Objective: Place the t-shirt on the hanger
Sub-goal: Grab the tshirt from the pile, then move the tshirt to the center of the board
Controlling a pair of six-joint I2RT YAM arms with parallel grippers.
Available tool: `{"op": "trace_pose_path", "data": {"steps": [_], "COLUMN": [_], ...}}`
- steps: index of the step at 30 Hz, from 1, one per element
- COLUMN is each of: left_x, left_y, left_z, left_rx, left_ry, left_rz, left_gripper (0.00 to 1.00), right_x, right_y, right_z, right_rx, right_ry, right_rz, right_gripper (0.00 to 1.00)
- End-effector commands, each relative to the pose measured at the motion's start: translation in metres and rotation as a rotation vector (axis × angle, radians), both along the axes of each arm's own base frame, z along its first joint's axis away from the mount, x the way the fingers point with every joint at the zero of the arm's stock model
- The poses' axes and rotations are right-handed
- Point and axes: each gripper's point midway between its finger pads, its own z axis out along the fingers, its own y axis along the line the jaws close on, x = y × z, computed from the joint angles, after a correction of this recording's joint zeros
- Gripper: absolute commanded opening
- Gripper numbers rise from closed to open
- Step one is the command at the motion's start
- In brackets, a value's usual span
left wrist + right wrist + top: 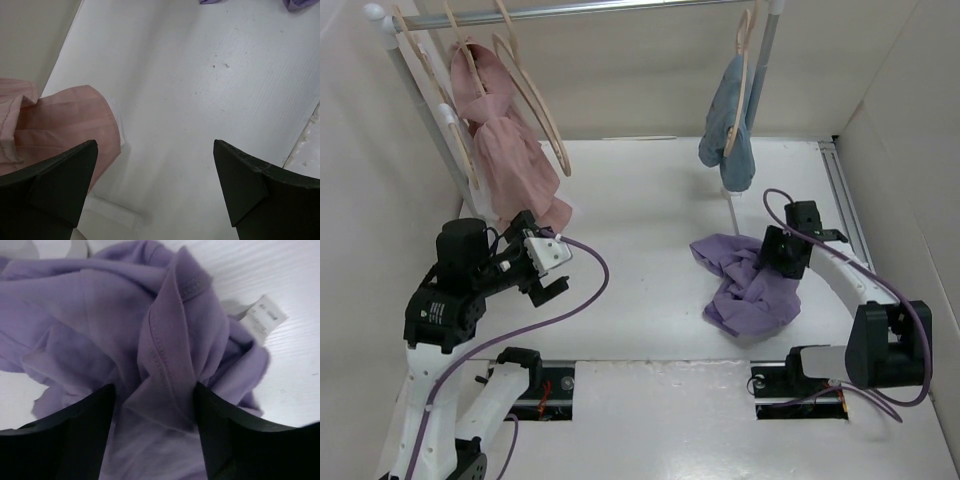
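The lavender t-shirt [750, 290] lies crumpled on the white table right of centre. My right gripper [775, 255] is down on its far edge. In the right wrist view the gripper [152, 387] is open, with its jaws straddling a raised, hemmed fold of the t-shirt [100, 305], and fabric touches both fingers. An empty tan hanger [542, 112] hangs on the rail at the back left. My left gripper [560, 275] is open and empty, held over the table left of centre [155, 145]. A strip of the t-shirt [300, 4] shows at the top edge of the left wrist view.
A dusty-pink garment [515, 160] hangs on its hanger by my left gripper and shows in the left wrist view [55, 120]. A light-blue garment [728, 130] hangs at the back right beside the rack post [765, 70]. The t-shirt's white label [267, 317] sticks out on the right.
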Motion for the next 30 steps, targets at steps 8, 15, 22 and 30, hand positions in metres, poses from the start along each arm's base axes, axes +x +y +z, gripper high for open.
{"op": "trace_pose_path", "data": {"steps": [8, 15, 22, 30], "left_x": [0.009, 0.015, 0.028, 0.039], "left_y": [0.003, 0.005, -0.001, -0.014], "left_z": [-0.024, -0.053, -0.076, -0.088], "left_rx": [0.004, 0.057, 0.039, 0.011], "left_ry": [0.021, 0.066, 0.156, 0.211], "left_rz": [0.037, 0.019, 0.017, -0.037], "left_gripper": [1.00, 1.00, 1.00, 1.00], "right_x": [0.009, 0.031, 0.031, 0.079], "right_y": [0.138, 0.247, 0.330, 0.400], "right_z": [0.050, 0.144, 0.183, 0.214], "right_rx": [0.182, 0.359, 0.566, 0.710], "right_ry": [-0.210, -0.464, -0.552, -0.579], "right_rz": [0.399, 0.817, 0.957, 0.857], "right_gripper": [0.00, 0.00, 0.00, 0.00]}}
